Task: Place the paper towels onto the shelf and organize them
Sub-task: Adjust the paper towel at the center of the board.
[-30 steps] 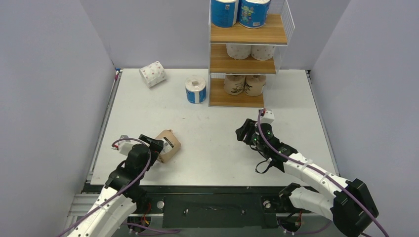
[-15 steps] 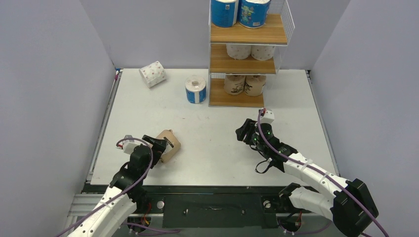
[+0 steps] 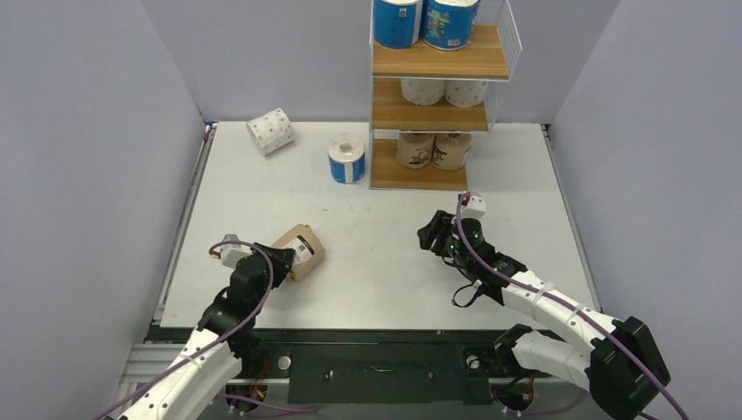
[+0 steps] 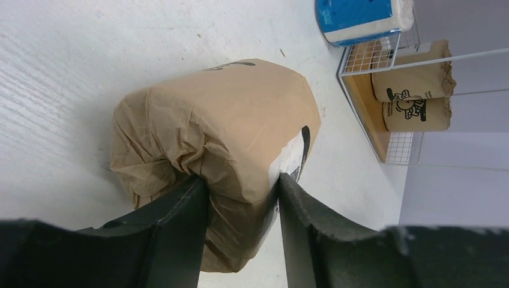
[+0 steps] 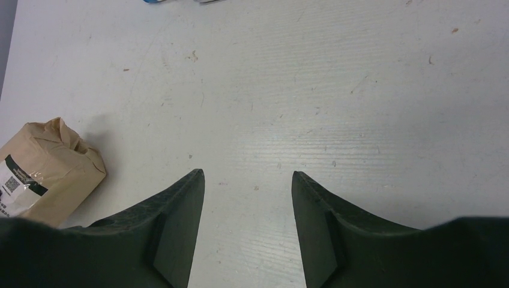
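Note:
A brown kraft paper towel roll [image 3: 299, 251] lies on the table at the near left. My left gripper [image 3: 278, 260] is shut on it; in the left wrist view both fingers pinch its crumpled end [image 4: 222, 120]. My right gripper [image 3: 430, 234] hovers open over bare table at centre right, with nothing between its fingers [image 5: 247, 174]. A blue roll [image 3: 346, 158] stands upright just left of the shelf [image 3: 490, 61]. A white pink-dotted roll [image 3: 269, 131] lies on its side at the far left. The shelf holds two blue rolls on top, two white in the middle and two brown at the bottom.
Grey walls close in the table on the left, right and back. The shelf's wire frame [image 4: 360, 102] stands at the far middle. The brown roll also shows at the left edge of the right wrist view [image 5: 42, 171].
My left gripper has closed from wide open onto the brown roll, which has shifted slightly and turned. The right arm has not moved.

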